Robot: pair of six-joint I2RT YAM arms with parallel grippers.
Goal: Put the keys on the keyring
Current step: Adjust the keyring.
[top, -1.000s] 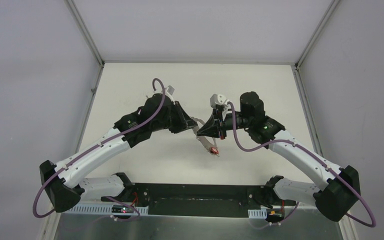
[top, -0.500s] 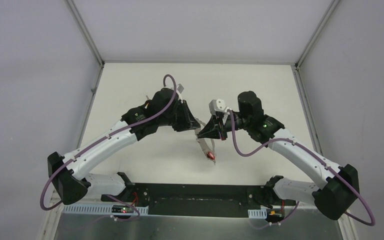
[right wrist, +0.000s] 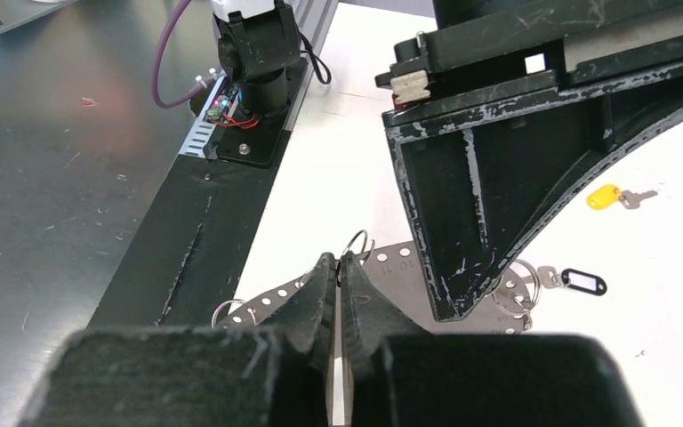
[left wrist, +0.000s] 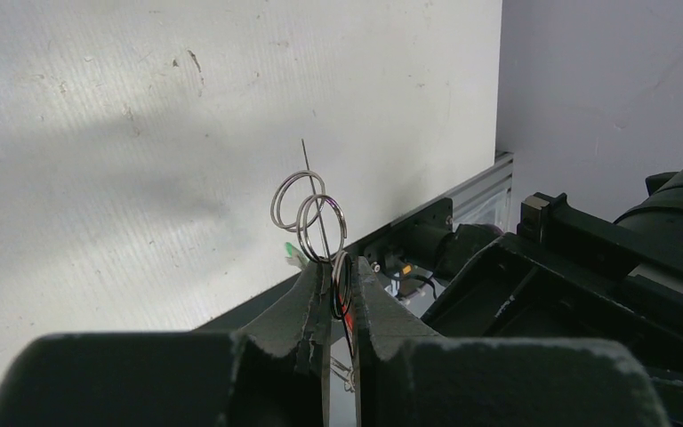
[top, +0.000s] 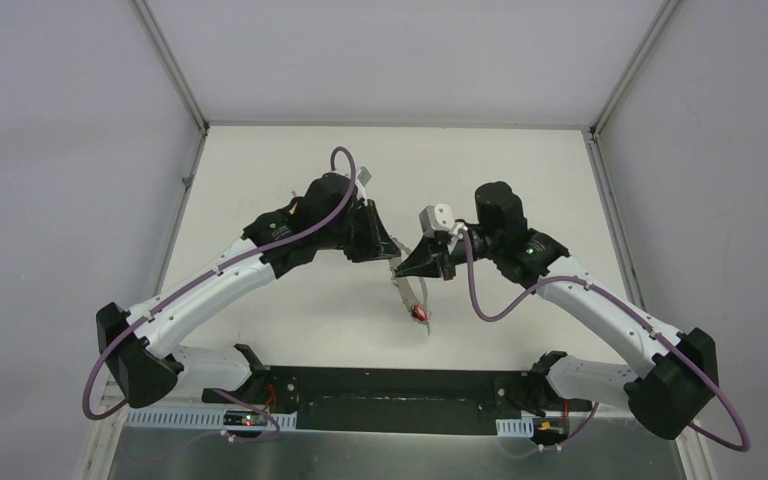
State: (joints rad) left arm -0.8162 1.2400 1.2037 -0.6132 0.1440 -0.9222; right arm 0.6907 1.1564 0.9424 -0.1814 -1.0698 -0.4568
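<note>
My left gripper (top: 386,250) and right gripper (top: 407,267) meet above the table's middle. In the left wrist view the left gripper (left wrist: 341,267) is shut on a small metal ring with a red bit behind it. Two linked silver rings (left wrist: 308,212) and a green tag's tip (left wrist: 292,252) stick out past the fingertips. In the right wrist view the right gripper (right wrist: 338,260) is shut on the edge of the keyring (right wrist: 391,265), a grey perforated strip with small rings. It hangs down (top: 412,298) between the arms. A yellow-tagged key (right wrist: 606,196) and a black-tagged key (right wrist: 578,282) lie on the table.
The black base rail (top: 390,385) and a metal plate (right wrist: 44,160) run along the near edge. Grey walls with metal frame posts (top: 175,75) close in the white table (top: 520,170) on three sides. The left gripper's body (right wrist: 498,169) hangs over the keyring.
The left arm has swung forward and to the right, toward the right gripper. The hanging strip with its red bit has dropped slightly lower and to the left.
</note>
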